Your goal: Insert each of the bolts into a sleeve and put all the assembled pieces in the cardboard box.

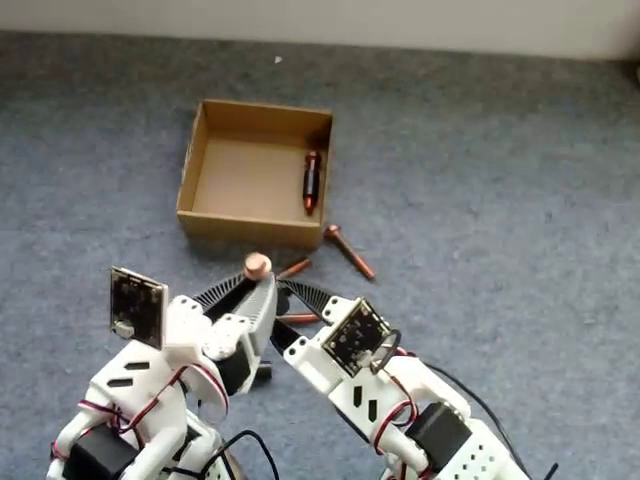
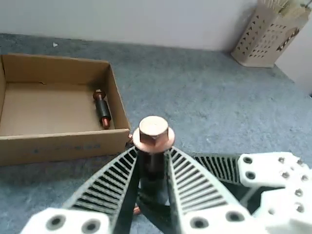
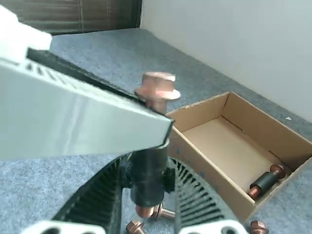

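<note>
In the high view, the cardboard box [image 1: 250, 228] is matte brown with thin folded walls. It sits on the grey, napped carpet covering the bench [image 1: 500, 200]. One finished piece [image 1: 312, 182], a coppery bolt through a dark sleeve, lies inside against the box's right wall. A loose bolt [image 1: 348, 250] lies just outside the box's near right corner, and a second loose bolt [image 1: 294, 268] lies just before its near wall. Also by that near wall, the held bolt [image 1: 257, 266] stands upright between the two arms, head up.

In the left wrist view, the left end effector [image 2: 152, 161] has its ribbed black fingers pinched on the held bolt's shank, just under the smooth hexagonal flanged head. Slick metal against flexible ribs could twist or slip.

In the right wrist view, the right end effector [image 3: 146, 195] is closed against the black sleeve [image 3: 146, 178], a matte cylinder with the bolt's tip poking out of its lower end. If the arms pull unevenly, the bolt may back out of the sleeve. If either lets go too soon, the round piece could tip and fall among the loose bolts short of the box. A low carry could also catch the box's light wall and shove it.
</note>
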Controlling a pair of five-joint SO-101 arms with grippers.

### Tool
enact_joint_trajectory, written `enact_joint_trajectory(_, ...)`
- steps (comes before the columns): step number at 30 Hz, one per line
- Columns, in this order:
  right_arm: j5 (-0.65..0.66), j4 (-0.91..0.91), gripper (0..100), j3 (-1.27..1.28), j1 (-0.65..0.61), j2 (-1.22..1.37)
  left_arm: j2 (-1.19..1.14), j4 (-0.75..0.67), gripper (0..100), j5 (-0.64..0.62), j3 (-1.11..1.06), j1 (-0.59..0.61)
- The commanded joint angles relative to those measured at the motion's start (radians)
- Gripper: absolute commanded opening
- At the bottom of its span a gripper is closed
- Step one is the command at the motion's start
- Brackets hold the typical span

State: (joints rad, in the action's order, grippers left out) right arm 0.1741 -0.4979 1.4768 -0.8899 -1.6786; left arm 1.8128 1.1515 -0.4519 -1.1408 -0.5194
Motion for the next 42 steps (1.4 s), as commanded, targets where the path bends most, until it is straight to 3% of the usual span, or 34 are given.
enact_joint_trajectory(1, 0.002, 0.025, 0.5, -0.093, -0.001, -0.022, 0.007, 0.032, 1, -0.009, 0.024, -0.027)
enact_joint_trajectory(5, 0.002, 0.025, 0.5, -0.091, -0.001, -0.022, 0.005, 0.063, 1, -0.006, 0.018, -0.035)
enact_joint_trajectory(10, 0.002, 0.025, 0.5, -0.085, 0.002, -0.022, 0.005, 0.106, 2, 0.115, 0.019, -0.03)
enact_joint_trajectory(18, 0.002, 0.022, 0.5, -0.074, 0.139, -0.016, 0.005, 0.124, 18, 0.141, 0.03, -0.025)
enact_joint_trajectory(25, 0.002, 0.022, 0.5, 0.012, 0.252, -0.016, 0.005, 0.124, 18, 0.147, 0.114, 0.002)
enact_joint_trajectory(29, -0.035, 0.022, 0.5, 0.035, 0.321, -0.018, 0.005, 0.124, 18, 0.147, 0.12, 0.097)
enact_joint_trajectory(32, -0.127, 0.012, 0.5, 0.035, 0.378, -0.013, 0.005, 0.124, 11, 0.147, 0.117, 0.194)
enact_joint_trajectory(35, -0.14, -0.065, 0.5, 0.03, 0.397, -0.013, 0.005, 0.124, 0, 0.147, 0.108, 0.277)
enact_joint_trajectory(42, -0.14, -0.171, 0.5, 0.027, 0.398, -0.012, 0.005, 0.118, 1, 0.149, -0.074, 0.384)
